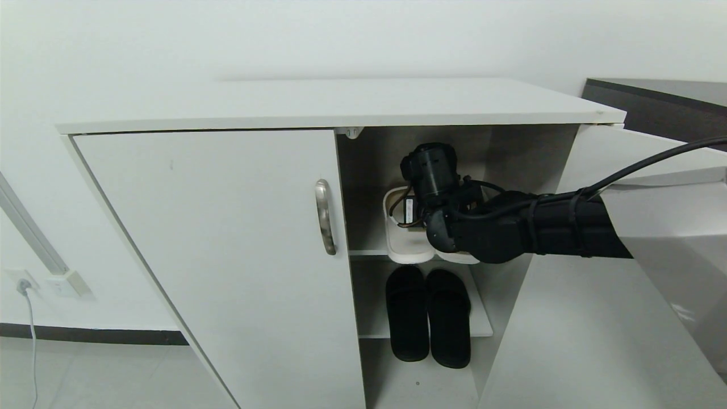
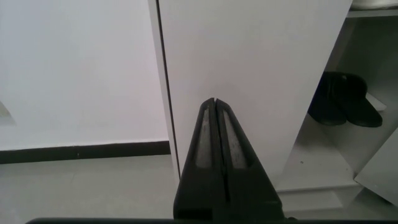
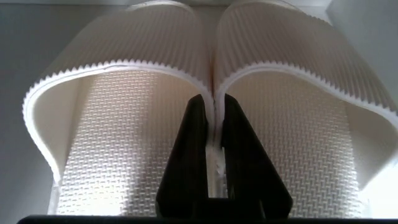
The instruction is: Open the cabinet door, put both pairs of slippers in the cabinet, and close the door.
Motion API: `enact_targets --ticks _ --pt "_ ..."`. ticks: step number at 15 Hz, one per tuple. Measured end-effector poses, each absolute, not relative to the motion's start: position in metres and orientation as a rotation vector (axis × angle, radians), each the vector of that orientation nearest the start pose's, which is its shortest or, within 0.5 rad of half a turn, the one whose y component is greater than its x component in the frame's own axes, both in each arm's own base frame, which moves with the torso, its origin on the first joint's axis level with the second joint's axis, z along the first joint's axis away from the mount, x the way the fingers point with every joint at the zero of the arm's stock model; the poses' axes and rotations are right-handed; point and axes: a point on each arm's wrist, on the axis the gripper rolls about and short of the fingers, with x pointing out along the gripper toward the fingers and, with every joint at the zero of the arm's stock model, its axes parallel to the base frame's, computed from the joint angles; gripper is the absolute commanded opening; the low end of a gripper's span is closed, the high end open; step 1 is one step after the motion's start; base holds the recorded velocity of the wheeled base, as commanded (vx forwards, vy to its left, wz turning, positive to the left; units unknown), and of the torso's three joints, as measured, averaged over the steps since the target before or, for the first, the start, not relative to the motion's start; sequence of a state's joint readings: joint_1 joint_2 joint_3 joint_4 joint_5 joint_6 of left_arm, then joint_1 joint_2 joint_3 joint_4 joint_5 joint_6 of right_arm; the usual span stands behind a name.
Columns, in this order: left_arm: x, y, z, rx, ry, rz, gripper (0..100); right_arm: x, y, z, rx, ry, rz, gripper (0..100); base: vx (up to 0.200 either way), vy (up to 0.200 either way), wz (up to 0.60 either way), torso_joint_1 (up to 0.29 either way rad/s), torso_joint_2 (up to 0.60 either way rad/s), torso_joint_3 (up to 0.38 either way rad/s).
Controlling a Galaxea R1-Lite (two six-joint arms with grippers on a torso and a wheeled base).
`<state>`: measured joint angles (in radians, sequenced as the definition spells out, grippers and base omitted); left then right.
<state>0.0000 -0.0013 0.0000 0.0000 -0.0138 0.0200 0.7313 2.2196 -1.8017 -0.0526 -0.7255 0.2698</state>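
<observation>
The white cabinet [image 1: 341, 102] has its right door [image 1: 596, 318] swung open and its left door [image 1: 216, 255] closed. A pair of black slippers [image 1: 427, 318] [image 2: 345, 106] lies side by side on the lower shelf. My right arm is inside the cabinet at the upper shelf [image 1: 366, 251]. There my right gripper [image 3: 214, 99] is slightly open around the touching inner edges of the white slippers [image 1: 406, 244] [image 3: 124, 124], whose soles rest on that shelf. My left gripper [image 2: 214, 102] is shut and holds nothing, low in front of the closed left door.
A metal handle [image 1: 324, 217] sits on the closed door's right edge. A wall socket with a cable [image 1: 23, 284] is at the lower left. A dark-edged surface [image 1: 653, 102] stands behind the open door. Bare floor lies left of the cabinet.
</observation>
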Motion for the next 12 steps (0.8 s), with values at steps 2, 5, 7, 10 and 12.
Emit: enact_targets --ticks 2,5,7,10,12 --pt "-0.023 0.0 0.075 0.02 -0.002 -0.014 0 0.354 0.297 0.202 0.027 0.271 -0.033 100 0.0 0.0 0.0 0.0 0.0 0.0" --pt "-0.023 0.0 0.075 0.02 -0.001 -0.012 0 0.353 0.297 0.198 0.02 0.281 -0.033 100 0.0 0.0 0.0 0.0 0.0 0.0" --pt "-0.023 0.0 0.075 0.019 -0.001 -0.013 0 0.35 0.298 0.198 0.017 0.286 -0.028 100 0.0 0.0 0.0 0.0 0.0 0.0" --pt "-0.023 0.0 0.075 0.019 -0.002 -0.013 0 0.337 0.299 0.201 0.008 0.292 -0.013 100 0.0 0.0 0.0 0.0 0.0 0.0" --pt "-0.023 0.0 0.075 0.019 -0.002 -0.013 0 0.325 0.296 0.202 -0.001 0.303 -0.003 100 0.0 0.0 0.0 0.0 0.0 0.0"
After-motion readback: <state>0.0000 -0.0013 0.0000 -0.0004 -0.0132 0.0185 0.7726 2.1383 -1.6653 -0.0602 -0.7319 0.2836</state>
